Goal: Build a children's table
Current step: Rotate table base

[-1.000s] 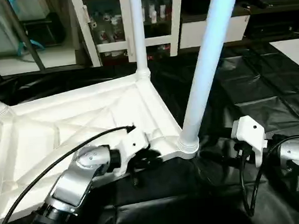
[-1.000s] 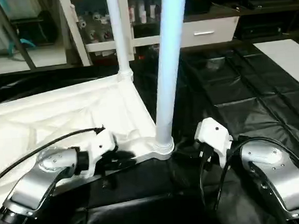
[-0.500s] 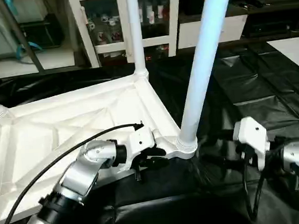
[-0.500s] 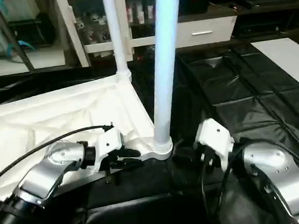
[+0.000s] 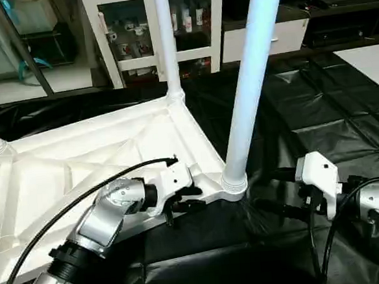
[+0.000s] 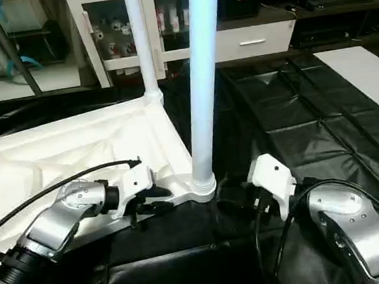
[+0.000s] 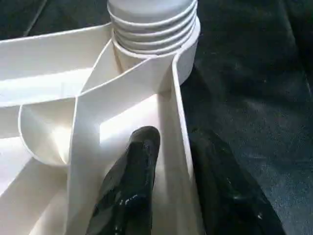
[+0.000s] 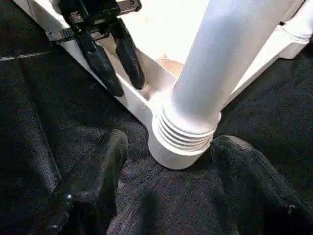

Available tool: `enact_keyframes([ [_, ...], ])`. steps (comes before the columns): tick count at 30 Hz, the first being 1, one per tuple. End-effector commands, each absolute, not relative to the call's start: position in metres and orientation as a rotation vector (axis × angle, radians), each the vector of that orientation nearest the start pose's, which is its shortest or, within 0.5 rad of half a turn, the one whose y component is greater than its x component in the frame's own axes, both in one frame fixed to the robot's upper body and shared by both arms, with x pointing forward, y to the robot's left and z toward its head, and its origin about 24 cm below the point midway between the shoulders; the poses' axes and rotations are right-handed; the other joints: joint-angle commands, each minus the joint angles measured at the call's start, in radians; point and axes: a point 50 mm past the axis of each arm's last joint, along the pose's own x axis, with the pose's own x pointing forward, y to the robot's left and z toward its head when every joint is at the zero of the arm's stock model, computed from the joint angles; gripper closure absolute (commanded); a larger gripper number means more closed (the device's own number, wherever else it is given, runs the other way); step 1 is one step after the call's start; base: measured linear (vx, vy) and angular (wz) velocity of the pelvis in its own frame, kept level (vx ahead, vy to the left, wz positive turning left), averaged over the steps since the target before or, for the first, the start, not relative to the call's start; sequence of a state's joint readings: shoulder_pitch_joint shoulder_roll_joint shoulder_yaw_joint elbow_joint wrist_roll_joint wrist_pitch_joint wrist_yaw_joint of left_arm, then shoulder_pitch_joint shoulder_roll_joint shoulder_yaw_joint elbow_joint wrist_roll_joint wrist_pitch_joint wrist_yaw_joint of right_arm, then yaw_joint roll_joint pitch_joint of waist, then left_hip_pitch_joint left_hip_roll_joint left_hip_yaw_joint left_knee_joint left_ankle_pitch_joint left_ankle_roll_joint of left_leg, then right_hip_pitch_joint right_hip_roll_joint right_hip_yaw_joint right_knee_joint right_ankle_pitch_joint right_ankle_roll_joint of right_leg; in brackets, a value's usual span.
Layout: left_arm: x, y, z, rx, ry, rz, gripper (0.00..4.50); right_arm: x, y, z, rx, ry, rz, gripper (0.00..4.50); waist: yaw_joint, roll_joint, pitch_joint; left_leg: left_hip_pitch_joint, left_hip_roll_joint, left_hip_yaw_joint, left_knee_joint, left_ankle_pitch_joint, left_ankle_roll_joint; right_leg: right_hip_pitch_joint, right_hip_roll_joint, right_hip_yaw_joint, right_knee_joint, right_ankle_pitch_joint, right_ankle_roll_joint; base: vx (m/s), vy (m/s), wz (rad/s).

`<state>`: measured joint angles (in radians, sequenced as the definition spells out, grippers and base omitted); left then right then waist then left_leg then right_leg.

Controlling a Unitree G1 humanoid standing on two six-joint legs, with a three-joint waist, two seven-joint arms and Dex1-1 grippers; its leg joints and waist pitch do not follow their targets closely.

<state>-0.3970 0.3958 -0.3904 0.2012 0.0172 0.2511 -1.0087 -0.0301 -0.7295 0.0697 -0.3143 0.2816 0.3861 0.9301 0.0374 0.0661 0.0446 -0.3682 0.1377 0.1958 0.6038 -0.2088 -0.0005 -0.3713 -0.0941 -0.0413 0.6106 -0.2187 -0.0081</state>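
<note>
Left gripper (image 5: 192, 199) spread wider astride table top (image 5: 62, 177) rim; right gripper (image 8: 168, 161) unchanged, open.

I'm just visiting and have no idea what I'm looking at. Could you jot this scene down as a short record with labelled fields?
Work surface: black sheet
Table top: white table top lying underside up, ribs showing
Legs fitted: near leg upright in its corner socket; far leg upright in another corner
Left gripper: left gripper straddling the top's edge wall beside the near socket, one finger inside, one outside
Right gripper: right gripper open, fingers either side of the socket, not touching it
Background: white cabinet
</note>
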Motion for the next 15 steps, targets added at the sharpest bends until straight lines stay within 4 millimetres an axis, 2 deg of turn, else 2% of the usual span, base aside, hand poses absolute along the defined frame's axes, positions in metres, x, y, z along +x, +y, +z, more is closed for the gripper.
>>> enact_keyframes([
  [1,0.278,0.116,0.041,0.483,0.436,-1.27,3.12,0.226,-0.195,0.102,-0.391,0.317,1.055,1.38,0.003,-0.017,-0.051,0.012,0.094,-0.049,-0.079,-0.201,0.075,0.033,-0.07,0.041,-0.074,-0.1,-0.242,0.0,0.0,0.0],
  [6,0.276,0.12,0.037,0.472,0.486,-1.261,3.12,0.229,-0.193,0.101,-0.377,0.308,1.051,1.38,0.001,-0.015,-0.05,0.013,0.093,-0.049,-0.08,-0.212,0.068,0.031,-0.07,0.042,-0.075,-0.12,-0.239,0.0,0.0,0.0],
  [8,0.277,0.121,0.035,0.47,0.491,-1.242,3.42,0.23,-0.192,0.1,-0.375,0.307,1.052,1.38,0.001,-0.018,-0.049,0.013,0.093,-0.048,-0.081,-0.217,0.065,0.031,-0.07,0.042,-0.077,-0.134,-0.237,0.0,0.0,0.0],
  [13,0.279,0.12,0.032,0.451,0.502,-1.237,3.86,0.231,-0.191,0.1,-0.365,0.302,1.056,1.38,0.002,-0.017,-0.048,0.013,0.093,-0.048,-0.083,-0.23,0.056,0.029,-0.07,0.043,-0.08,-0.168,-0.227,0.0,0.0,0.0],
  [15,0.277,0.119,0.029,0.453,0.525,-1.252,3.9,0.231,-0.191,0.1,-0.365,0.301,1.057,1.38,0.002,-0.017,-0.045,0.016,0.093,-0.049,-0.086,-0.258,0.046,0.028,-0.071,0.043,-0.084,-0.21,-0.218,0.0,0.0,0.0],
])
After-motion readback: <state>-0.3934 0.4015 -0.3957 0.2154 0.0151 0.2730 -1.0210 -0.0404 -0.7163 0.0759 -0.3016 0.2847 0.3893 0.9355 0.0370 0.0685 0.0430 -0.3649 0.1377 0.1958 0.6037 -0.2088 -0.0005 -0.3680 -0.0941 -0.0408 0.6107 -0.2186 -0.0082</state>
